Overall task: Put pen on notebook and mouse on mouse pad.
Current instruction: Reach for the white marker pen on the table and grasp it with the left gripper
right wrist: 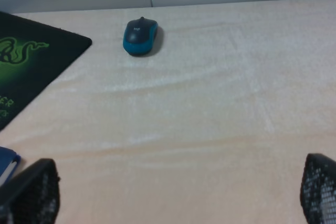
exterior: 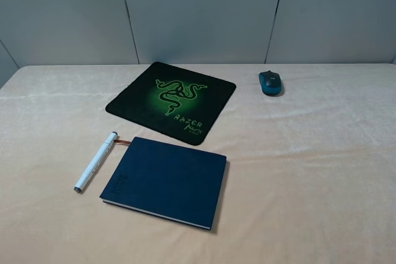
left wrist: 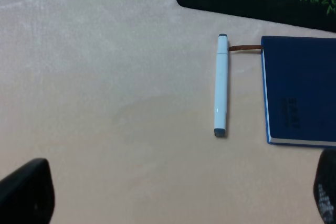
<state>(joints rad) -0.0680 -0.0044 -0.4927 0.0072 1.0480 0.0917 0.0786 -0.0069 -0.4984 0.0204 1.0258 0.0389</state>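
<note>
The white pen (exterior: 96, 161) lies on the table just left of the navy notebook (exterior: 165, 180), its dark tip near the reddish ribbon (exterior: 124, 142). The black mouse pad (exterior: 172, 100) with the green logo sits behind them. Bare cloth separates the pad from the teal mouse (exterior: 270, 82) at the back right. Neither gripper shows in the exterior high view. In the left wrist view the pen (left wrist: 221, 85) and notebook (left wrist: 302, 90) lie ahead of my left gripper (left wrist: 176, 203), which is open and empty. My right gripper (right wrist: 176, 198) is open and empty too, with the mouse (right wrist: 140, 35) well beyond it.
A beige cloth covers the table (exterior: 309, 153). A grey panelled wall (exterior: 198, 10) stands right behind the table's back edge. A corner of the mouse pad (right wrist: 31, 61) and of the notebook (right wrist: 6, 162) show in the right wrist view.
</note>
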